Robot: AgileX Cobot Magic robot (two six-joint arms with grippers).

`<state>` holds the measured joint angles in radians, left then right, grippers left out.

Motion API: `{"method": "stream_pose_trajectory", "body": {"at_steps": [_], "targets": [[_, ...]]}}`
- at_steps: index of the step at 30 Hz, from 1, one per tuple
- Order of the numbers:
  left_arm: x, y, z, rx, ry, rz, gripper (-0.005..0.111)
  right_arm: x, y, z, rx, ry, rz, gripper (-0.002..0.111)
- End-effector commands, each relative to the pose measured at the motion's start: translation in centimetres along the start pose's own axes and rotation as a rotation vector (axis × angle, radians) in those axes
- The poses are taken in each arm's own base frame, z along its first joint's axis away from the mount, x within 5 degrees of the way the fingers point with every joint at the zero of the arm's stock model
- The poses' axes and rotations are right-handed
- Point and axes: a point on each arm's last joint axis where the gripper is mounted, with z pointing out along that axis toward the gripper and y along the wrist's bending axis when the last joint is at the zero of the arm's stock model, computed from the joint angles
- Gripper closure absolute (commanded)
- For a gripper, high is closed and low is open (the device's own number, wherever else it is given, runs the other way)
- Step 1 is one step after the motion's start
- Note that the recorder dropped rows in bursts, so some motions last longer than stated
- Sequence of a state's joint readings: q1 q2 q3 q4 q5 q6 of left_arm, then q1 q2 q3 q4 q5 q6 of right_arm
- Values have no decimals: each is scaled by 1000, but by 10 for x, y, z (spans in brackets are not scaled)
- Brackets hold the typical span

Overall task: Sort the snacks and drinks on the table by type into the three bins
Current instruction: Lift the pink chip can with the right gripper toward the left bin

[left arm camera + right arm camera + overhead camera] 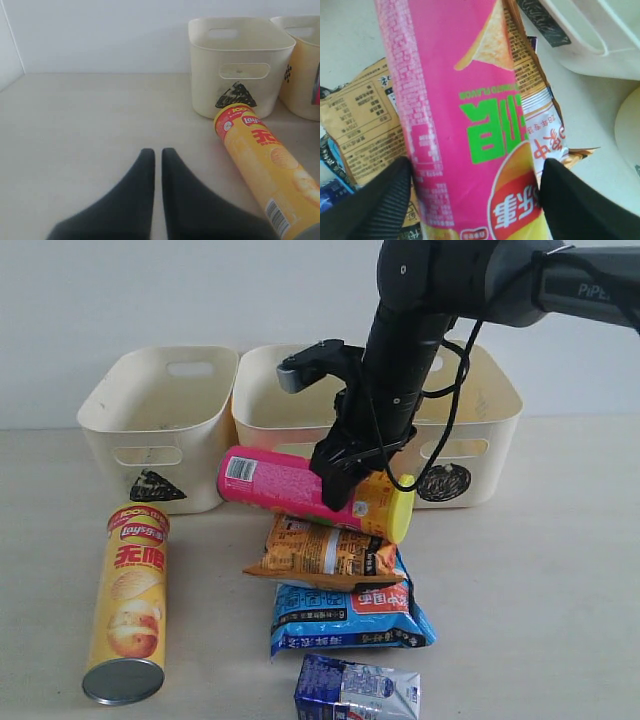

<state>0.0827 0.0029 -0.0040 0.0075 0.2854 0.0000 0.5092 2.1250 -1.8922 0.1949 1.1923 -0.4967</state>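
Right end effector (pixel 345 480) grasps the pink chip tube (pixel 275 483) — not yet lifted, still on the orange foil bag (pixel 320 555) beneath; left end effector (pixel 157 152) clenched.

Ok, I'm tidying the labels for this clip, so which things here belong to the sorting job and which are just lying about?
Part of the job: yellow Lay's tube, pink chip tube, orange foil bag, blue foil bag, blue-and-white drink carton, triangle bin, circle bin.
Just there: the white wall; I see no stray items.
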Motion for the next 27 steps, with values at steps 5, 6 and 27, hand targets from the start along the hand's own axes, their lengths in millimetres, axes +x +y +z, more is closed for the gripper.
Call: {"method": "stream_pose_trajectory", "body": {"at_steps": [5,6,27], "targets": [[1,0,0,-2,-4,12,102,-2,13,-39,-31,-83,-46,108],[1,0,0,-2,-4,12,102,-2,15,-44,-28,-93,-53,108],[1,0,0,-2,-4,12,102,-5,25,-83,-24,-198,-82,108]]}}
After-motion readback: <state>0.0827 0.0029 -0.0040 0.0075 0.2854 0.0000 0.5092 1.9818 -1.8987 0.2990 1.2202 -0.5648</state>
